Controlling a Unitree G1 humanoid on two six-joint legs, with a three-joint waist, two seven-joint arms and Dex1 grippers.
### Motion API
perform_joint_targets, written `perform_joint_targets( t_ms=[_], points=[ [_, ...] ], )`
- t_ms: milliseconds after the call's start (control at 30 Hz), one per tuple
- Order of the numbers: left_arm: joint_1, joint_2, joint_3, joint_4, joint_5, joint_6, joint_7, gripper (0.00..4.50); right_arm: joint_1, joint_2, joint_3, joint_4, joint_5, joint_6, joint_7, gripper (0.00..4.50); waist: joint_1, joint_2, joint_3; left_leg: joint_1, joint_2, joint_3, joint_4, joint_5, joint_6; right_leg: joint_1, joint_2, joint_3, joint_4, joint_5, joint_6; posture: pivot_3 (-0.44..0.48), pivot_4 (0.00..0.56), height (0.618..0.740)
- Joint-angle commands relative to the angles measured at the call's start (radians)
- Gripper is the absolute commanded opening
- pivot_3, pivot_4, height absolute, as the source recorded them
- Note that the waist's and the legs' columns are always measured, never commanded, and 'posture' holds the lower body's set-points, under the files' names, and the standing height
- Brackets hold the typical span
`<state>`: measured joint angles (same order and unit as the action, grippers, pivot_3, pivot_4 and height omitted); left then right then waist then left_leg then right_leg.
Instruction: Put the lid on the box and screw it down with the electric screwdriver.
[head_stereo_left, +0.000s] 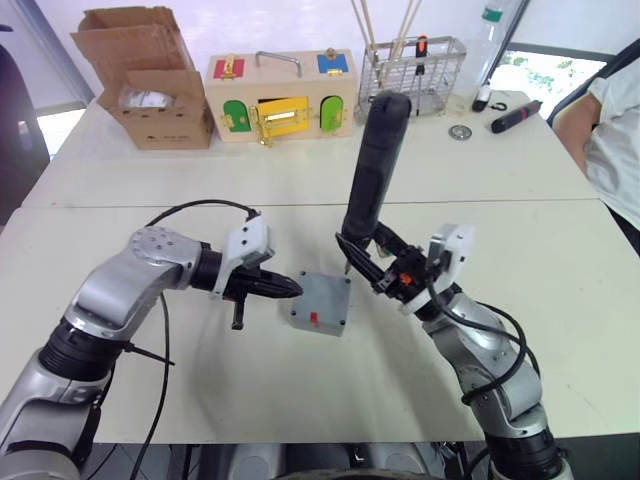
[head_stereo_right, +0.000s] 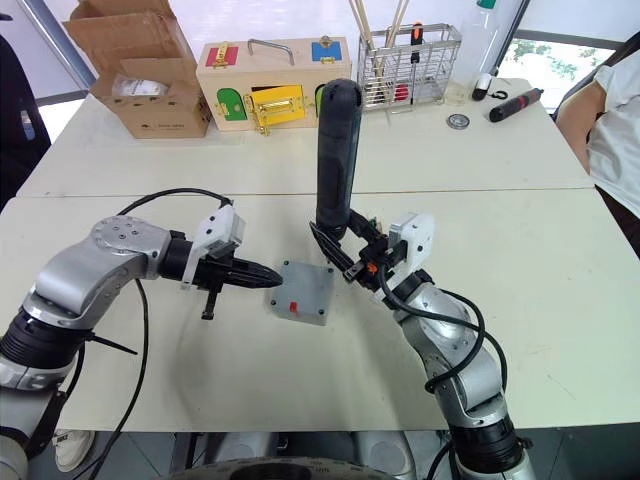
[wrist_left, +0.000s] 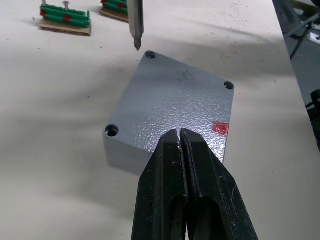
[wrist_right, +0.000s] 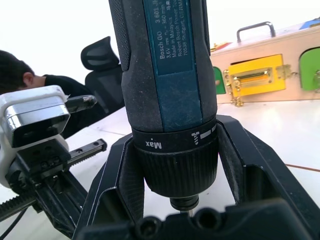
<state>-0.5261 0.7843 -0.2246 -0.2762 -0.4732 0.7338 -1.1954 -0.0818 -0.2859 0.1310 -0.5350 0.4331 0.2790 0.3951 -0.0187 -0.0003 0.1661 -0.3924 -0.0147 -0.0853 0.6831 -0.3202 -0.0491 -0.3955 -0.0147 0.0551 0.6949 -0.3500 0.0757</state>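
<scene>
The grey box (head_stereo_left: 318, 320) stands mid-table with its red mark facing me. The flat grey lid (wrist_left: 175, 100) with corner holes lies on top of it. My left gripper (head_stereo_left: 294, 289) is shut and empty, its tips (wrist_left: 179, 136) at the lid's near-left edge. My right gripper (head_stereo_left: 372, 258) is shut on the electric screwdriver (head_stereo_left: 376, 165), a thick dark cylinder held nearly upright. Its metal bit (wrist_left: 136, 25) points down, its tip just beside the lid's far corner hole (wrist_left: 150, 55). In the right wrist view the fingers (wrist_right: 250, 165) clamp the tool's collar.
At the back stand a brown cardboard box (head_stereo_left: 150, 85), a wooden box with coloured doors (head_stereo_left: 280, 100) and a wire basket (head_stereo_left: 415, 70). A small black-and-red tool (head_stereo_left: 515, 115) lies back right. A person (head_stereo_left: 615, 120) sits at the right. Green blocks (wrist_left: 65, 20) lie beyond the grey box.
</scene>
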Motion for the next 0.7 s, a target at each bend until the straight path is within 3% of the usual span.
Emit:
perform_joint_targets(
  t_ms=[33,367,700],
  points=[
    [-0.023,-0.008,0.033,-0.009,-0.026,0.006,0.004,0.0,-0.009,0.008,-0.029,-0.075,0.017,-0.01,-0.006,1.76,0.0,0.0,0.0,0.0,0.0,0.0,0.0,0.0,0.0,0.0,0.0,0.0,0.0,0.0,0.0,0.0,0.15,0.74],
    [-0.012,-0.038,-0.003,-0.009,0.002,-0.034,0.013,0.0,0.01,0.009,-0.028,-0.111,0.023,0.02,-0.01,1.76,-0.001,0.0,0.0,0.0,0.0,0.0,0.0,0.0,0.0,-0.001,0.0,0.0,0.003,0.0,0.0,0.0,0.15,0.74],
    [0.033,-0.061,-0.104,0.032,0.13,-0.19,-0.004,0.0,0.021,0.032,-0.009,-0.159,0.024,0.051,-0.029,1.76,0.0,0.0,0.0,0.001,0.0,0.0,0.0,0.0,0.0,-0.001,0.0,0.0,0.004,0.0,0.0,0.0,0.15,0.74]
  ],
)
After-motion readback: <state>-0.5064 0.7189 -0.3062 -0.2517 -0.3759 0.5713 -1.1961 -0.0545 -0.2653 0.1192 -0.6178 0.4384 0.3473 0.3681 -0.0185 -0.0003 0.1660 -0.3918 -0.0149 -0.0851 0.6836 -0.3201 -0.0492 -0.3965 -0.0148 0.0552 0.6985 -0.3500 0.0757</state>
